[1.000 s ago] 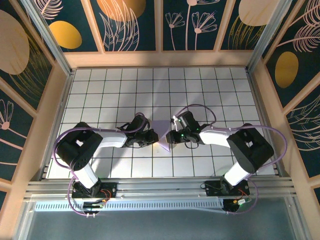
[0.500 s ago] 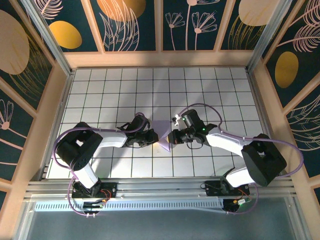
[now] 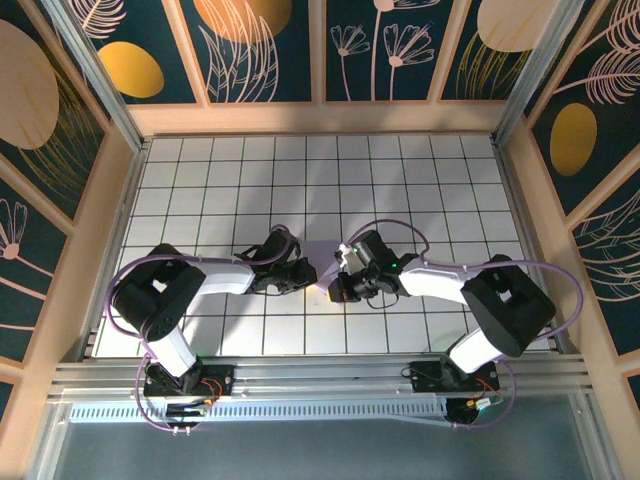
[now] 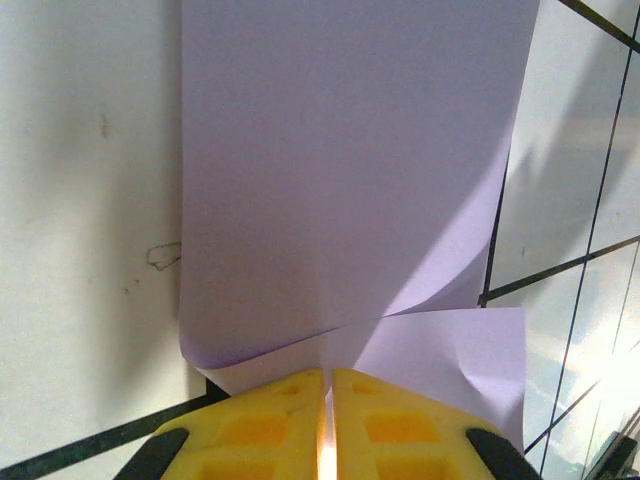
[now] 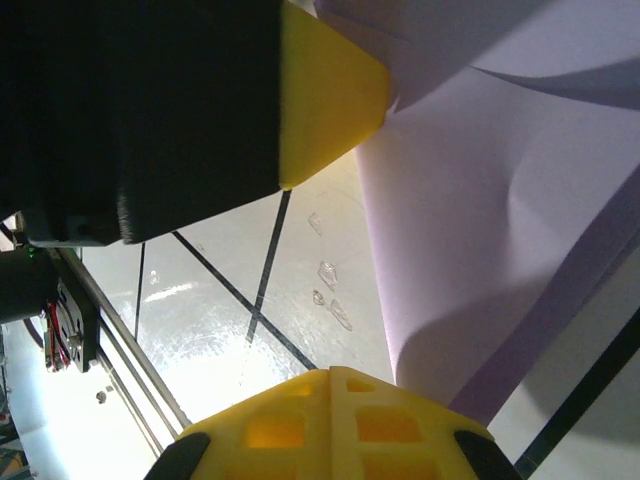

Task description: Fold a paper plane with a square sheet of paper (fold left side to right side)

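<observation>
The white grid table (image 3: 420,180) lies under both my grippers. The square sheet of paper (image 4: 350,200) spreads out ahead of my left gripper (image 4: 328,378), whose fingers seem to be closed on its near edge. My right gripper (image 5: 330,375) has just closed fully and moved nearer, and the sheet curves just beside its tips. I judge these closed fingers will now press the fold.
</observation>
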